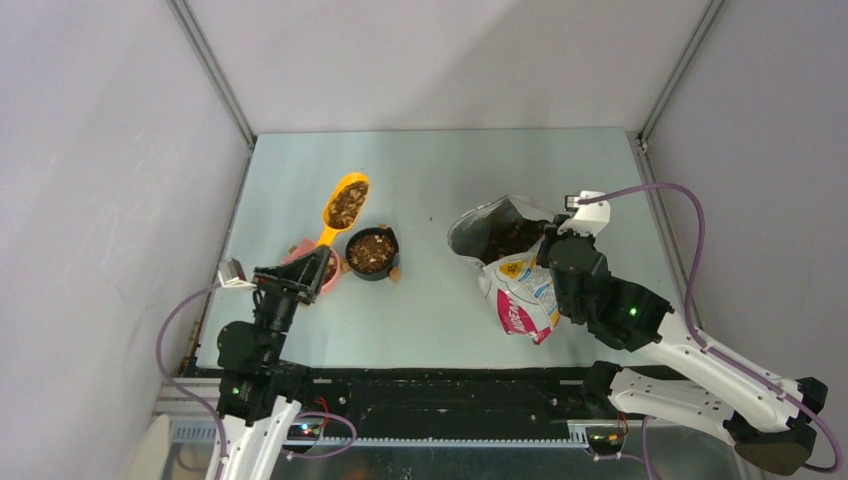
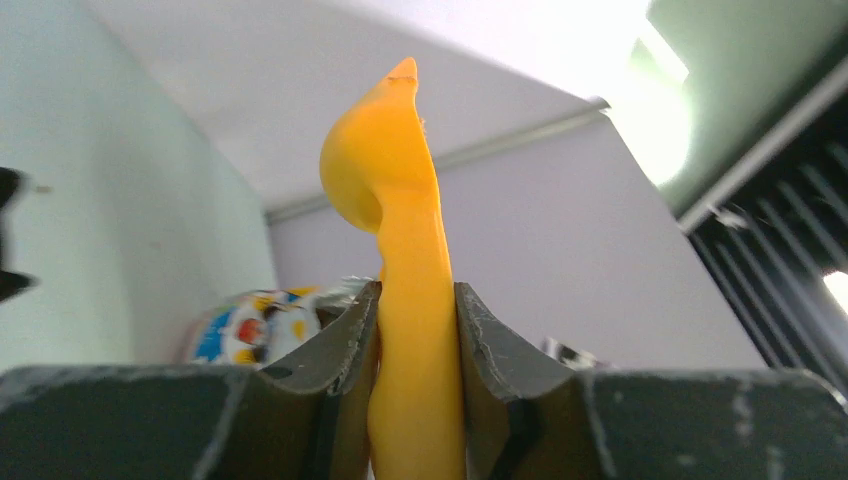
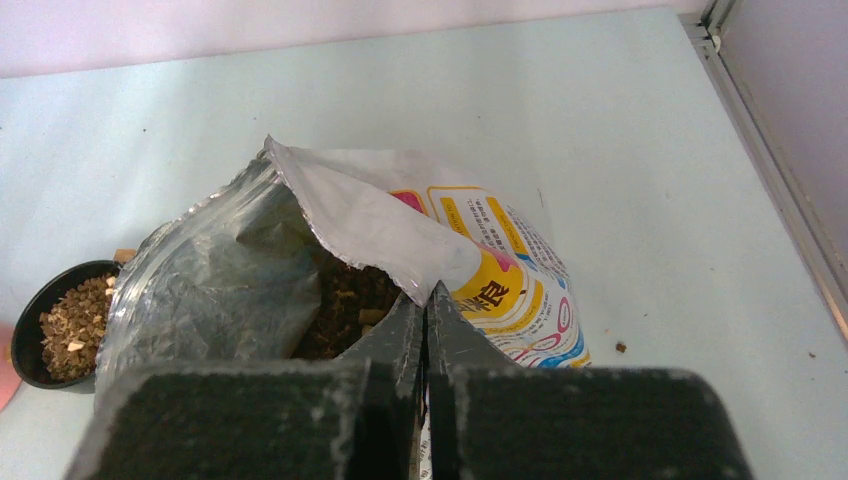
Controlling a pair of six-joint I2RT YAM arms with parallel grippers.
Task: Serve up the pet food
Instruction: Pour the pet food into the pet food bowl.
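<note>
- Gripping a yellow scoop (image 1: 330, 232) by its handle, the left end effector (image 1: 315, 262) has both fingers pressed flat against the plastic; in the left wrist view the handle (image 2: 415, 330) rises straight up between them.
- Pet food (image 1: 347, 205), small brown kibble, fills the scoop's cup, which is held over the counter (image 1: 450, 170) just beyond a black bowl (image 1: 372, 274).
- More kibble fills the black bowl to its rim.
- A pink bowl (image 1: 332, 282) sits touching the black bowl's left side, mostly hidden under the left end effector.
- An opened bag (image 1: 520, 295), printed in white, yellow and red, lies on the right half of the counter, well apart from the bowls, with dark kibble showing in its foil-lined mouth (image 3: 345, 310).
- The right end effector (image 3: 427, 300) is pinched closed on the near rim of the bag's mouth.
</note>
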